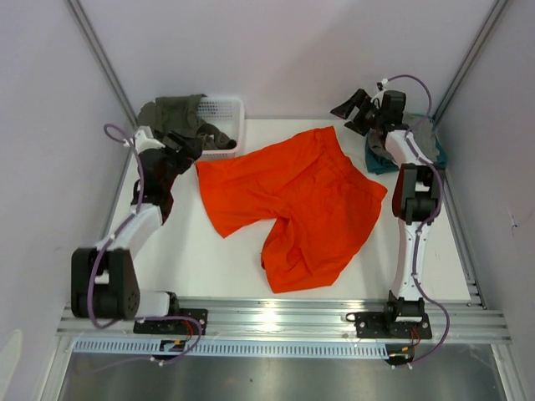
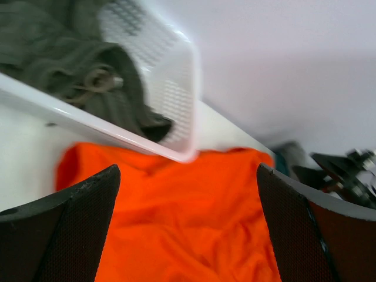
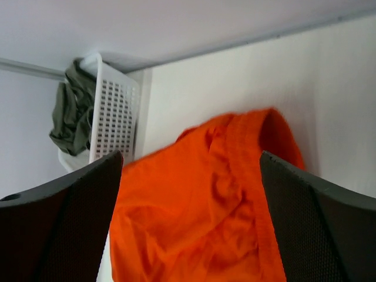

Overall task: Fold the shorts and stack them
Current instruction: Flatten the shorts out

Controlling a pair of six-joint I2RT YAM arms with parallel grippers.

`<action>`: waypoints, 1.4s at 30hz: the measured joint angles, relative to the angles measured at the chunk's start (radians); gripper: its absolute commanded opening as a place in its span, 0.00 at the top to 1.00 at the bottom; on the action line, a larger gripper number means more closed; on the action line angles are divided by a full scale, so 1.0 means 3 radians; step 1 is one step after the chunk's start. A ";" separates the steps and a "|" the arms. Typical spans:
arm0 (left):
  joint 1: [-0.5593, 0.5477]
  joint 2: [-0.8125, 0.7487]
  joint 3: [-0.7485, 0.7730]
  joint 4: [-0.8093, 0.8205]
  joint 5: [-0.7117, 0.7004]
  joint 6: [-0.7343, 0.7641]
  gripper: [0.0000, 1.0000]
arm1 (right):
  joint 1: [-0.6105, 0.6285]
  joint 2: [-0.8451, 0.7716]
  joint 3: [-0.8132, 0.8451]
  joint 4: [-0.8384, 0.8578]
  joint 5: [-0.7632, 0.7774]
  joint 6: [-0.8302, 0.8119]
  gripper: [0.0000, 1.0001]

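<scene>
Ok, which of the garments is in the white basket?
The olive-green garment, bunched in the basket at far left. The orange shorts lie spread on the table, and the teal pile sits at far right.

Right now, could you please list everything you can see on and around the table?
shorts: one, orange, spread out mid-table
basket: one, white, far left corner
garment: one, olive, in the basket, spilling over its rim
clothes: small pile, teal and grey, far right edge
table: one, white, under everything
left hand: one, black, open and empty, beside the basket
right hand: one, black, open and empty, by the teal pile
</scene>
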 measured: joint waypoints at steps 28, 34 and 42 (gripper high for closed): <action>-0.2825 -0.1991 -0.1855 -0.0879 -0.1007 -0.0577 0.01 | -0.0580 -0.3379 -0.3855 -0.0950 0.1820 -0.0537 0.30; -0.2968 -0.1708 -0.2046 -0.0591 -0.1139 -0.0688 0.01 | -0.0540 -0.3414 -0.4097 -0.0749 0.1898 -0.0520 0.41; -0.3085 -0.1241 -0.2186 0.0005 -0.1223 -0.0713 0.01 | -0.0529 -0.2906 -0.4223 -0.0231 0.1867 -0.0401 0.43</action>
